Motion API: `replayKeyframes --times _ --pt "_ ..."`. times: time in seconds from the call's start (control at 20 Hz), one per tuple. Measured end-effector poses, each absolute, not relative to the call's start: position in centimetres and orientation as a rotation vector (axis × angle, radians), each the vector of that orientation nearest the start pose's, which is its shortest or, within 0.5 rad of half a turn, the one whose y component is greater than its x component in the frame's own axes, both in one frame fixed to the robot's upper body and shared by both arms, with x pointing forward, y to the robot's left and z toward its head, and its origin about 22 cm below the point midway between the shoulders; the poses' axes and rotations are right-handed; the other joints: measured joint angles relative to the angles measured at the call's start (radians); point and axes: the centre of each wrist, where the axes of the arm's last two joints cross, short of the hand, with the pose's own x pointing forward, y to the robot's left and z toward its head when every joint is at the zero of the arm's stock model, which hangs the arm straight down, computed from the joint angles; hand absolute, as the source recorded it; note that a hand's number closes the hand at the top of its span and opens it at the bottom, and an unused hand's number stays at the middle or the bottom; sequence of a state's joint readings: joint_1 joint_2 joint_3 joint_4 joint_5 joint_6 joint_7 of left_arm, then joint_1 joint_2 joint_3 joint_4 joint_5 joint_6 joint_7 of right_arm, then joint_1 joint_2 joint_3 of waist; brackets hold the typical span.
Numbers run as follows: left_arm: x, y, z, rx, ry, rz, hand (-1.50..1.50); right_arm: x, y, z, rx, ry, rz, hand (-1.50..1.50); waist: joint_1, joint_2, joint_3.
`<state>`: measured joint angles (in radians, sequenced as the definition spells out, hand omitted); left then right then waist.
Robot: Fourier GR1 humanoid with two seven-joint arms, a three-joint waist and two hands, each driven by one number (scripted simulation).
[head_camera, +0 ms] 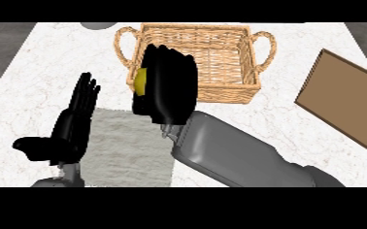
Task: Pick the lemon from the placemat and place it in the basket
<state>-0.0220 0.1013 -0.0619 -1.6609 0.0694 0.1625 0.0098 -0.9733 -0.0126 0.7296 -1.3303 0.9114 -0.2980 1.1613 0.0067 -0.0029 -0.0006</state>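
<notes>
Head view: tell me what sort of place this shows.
Likely a kitchen counter: pale marbled countertop, wicker basket, grey placemat, and a lemon held in the right hand.

Curls black right hand (171,89), on grey forearm (229,150) from lower right, round small yellow lemon (141,80); rests black left hand (72,121) open, fingers upright, lower left.

The tan woven wicker basket (229,93) looks rough and matt, the grey rectangular placemat (125,148) is like coarse cloth, the white counter top (43,68) is smooth veined stone, the flat brown board (337,94) seems matt wood, and the black right hand (172,87) shines like plastic.
</notes>
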Motion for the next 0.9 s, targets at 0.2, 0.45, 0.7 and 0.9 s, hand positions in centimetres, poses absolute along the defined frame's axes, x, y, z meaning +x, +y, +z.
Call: replayKeyframes --times 0.2,0.45,0.7,0.9 --pt "24.5 23.1 3.3 0.086 -1.672 0.048 0.00 29.8 2.3 14.8 -1.017 -1.555 0.716 1.50 0.002 0.002 0.000" --pt "24.7 23.3 3.2 0.088 -1.674 0.052 0.00 30.9 1.1 13.0 -1.018 -1.498 0.716 1.50 0.000 0.003 0.000" --pt "24.1 23.3 3.7 0.089 -1.675 0.054 0.00 31.5 -0.3 10.9 -1.011 -1.467 0.692 1.50 0.001 0.003 0.001" --pt "24.5 23.0 3.2 0.090 -1.674 0.049 0.00 32.1 -1.3 9.8 -0.993 -1.451 0.654 1.50 0.001 0.001 0.001"
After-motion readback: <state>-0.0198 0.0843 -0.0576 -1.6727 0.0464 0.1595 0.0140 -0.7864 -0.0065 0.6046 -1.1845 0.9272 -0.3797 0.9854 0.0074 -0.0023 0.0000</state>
